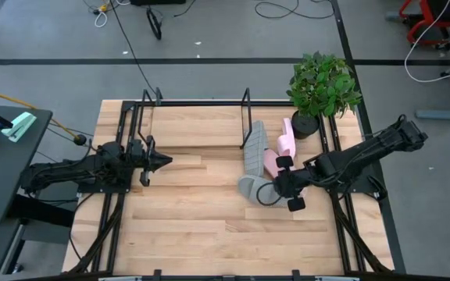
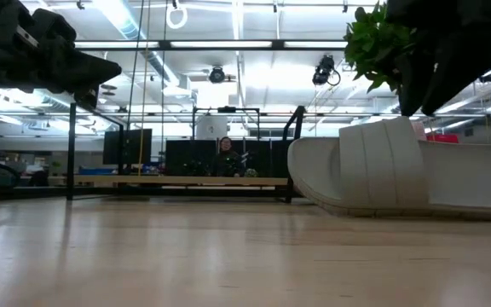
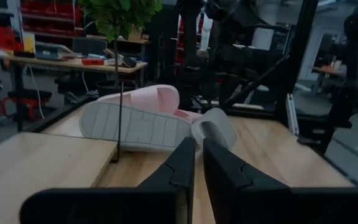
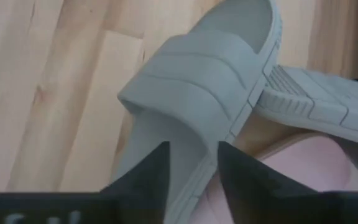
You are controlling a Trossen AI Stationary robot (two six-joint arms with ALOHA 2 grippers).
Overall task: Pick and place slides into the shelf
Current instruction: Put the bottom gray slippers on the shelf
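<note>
Both arms are dark, near-black, built of chunky jointed segments. The left gripper (image 1: 162, 161) ends in two tapered, wedge-shaped black fingers (image 3: 180, 167) with flat matte faces. The right gripper (image 1: 290, 186) carries similar angular black fingers (image 4: 151, 168).

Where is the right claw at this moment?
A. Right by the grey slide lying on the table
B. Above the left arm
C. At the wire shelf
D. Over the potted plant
A: in the high view the right claw is at the grey slide, and its wrist view shows that slide's strap just beyond its fingers.
</note>
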